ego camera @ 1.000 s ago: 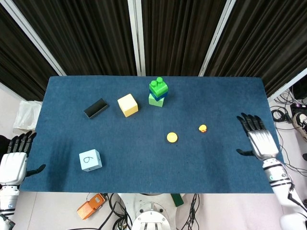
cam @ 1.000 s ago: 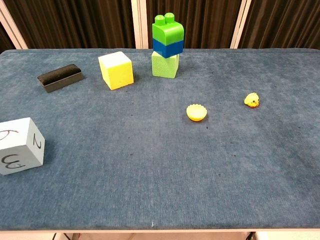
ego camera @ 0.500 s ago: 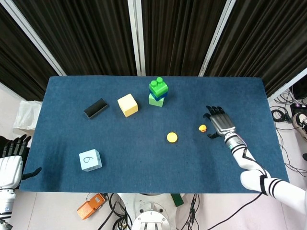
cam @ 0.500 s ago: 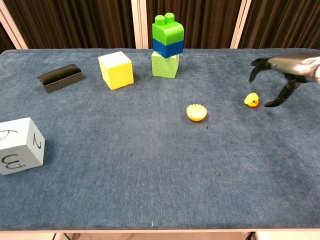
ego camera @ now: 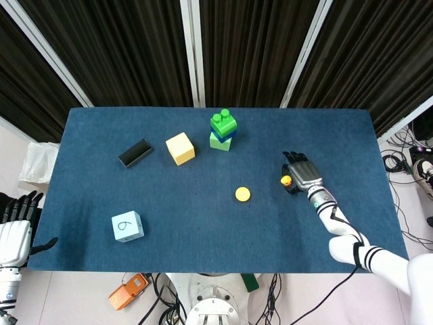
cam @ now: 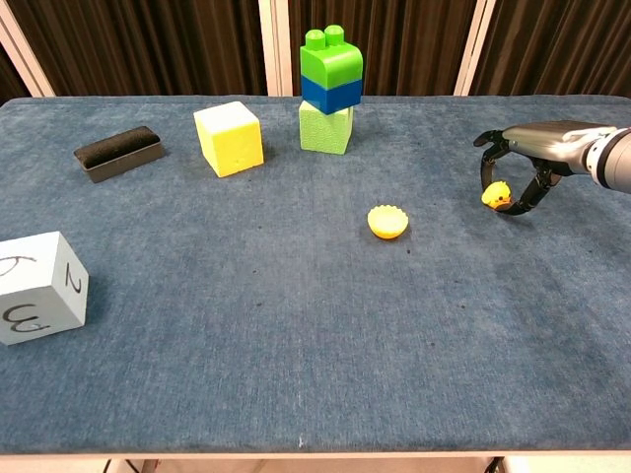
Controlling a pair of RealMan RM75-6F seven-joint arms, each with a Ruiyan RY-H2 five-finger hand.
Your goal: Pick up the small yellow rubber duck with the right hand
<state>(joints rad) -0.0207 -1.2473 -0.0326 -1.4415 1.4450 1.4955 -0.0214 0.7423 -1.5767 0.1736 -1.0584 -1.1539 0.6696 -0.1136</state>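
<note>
The small yellow rubber duck [ego camera: 286,180] [cam: 496,197] sits on the blue table [ego camera: 203,230] at the right. My right hand [ego camera: 301,175] [cam: 537,148] arches over it from the right, palm down. Its fingers [cam: 486,168] curve down on the duck's far side and the thumb [cam: 523,202] on the near side. The duck still rests on the cloth, and I cannot tell whether the fingertips touch it. My left hand [ego camera: 13,230] hangs off the table's left front corner, fingers spread and holding nothing; the chest view does not show it.
An orange-yellow round cap [ego camera: 242,194] [cam: 388,221] lies left of the duck. Further back stand a green and blue brick stack [ego camera: 222,130] [cam: 330,89], a yellow cube [ego camera: 180,148] and a black block [ego camera: 135,153]. A pale blue numbered cube [ego camera: 127,225] sits front left.
My right hand has come in from the table's right edge to the duck, and its fingers have curled down around it. The duck has not moved. The left hand dropped slightly.
</note>
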